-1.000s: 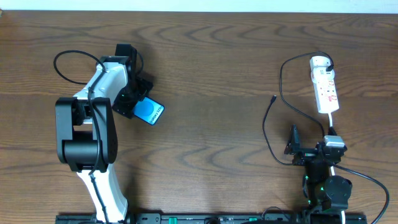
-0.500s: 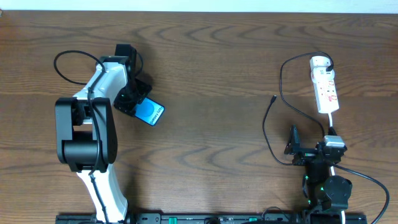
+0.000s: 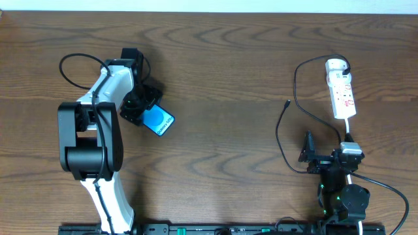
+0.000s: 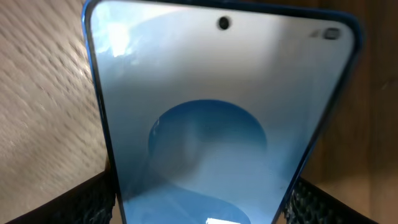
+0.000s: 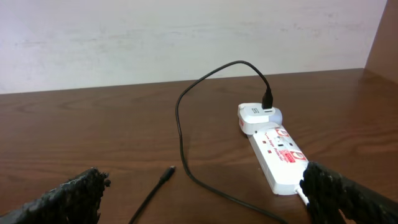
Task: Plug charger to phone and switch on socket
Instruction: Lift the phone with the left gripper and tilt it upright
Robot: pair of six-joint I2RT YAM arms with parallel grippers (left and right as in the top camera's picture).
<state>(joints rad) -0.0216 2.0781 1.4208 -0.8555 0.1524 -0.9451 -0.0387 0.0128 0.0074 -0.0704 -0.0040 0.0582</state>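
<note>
The socket (image 3: pixel 341 88) lies at the far right of the bench (image 3: pixel 228 59), its rounded end pointing away from the robot. The charger (image 5: pixel 178 124) is plugged in at that rounded end. Its black cable loops out to the left of the socket, and the free plug (image 3: pixel 288 102) lies on the wood just left of the socket, joined to nothing. The phone (image 3: pixel 159 121) is well to the left of the socket, lying askew with its screen lit blue. The left fingers (image 4: pixel 93 202) straddle one end of it, one at each long edge; whether they press on it cannot be told. The right fingers (image 5: pixel 74 196) are spread wide with nothing between them, near the socket on its robot side.
</note>
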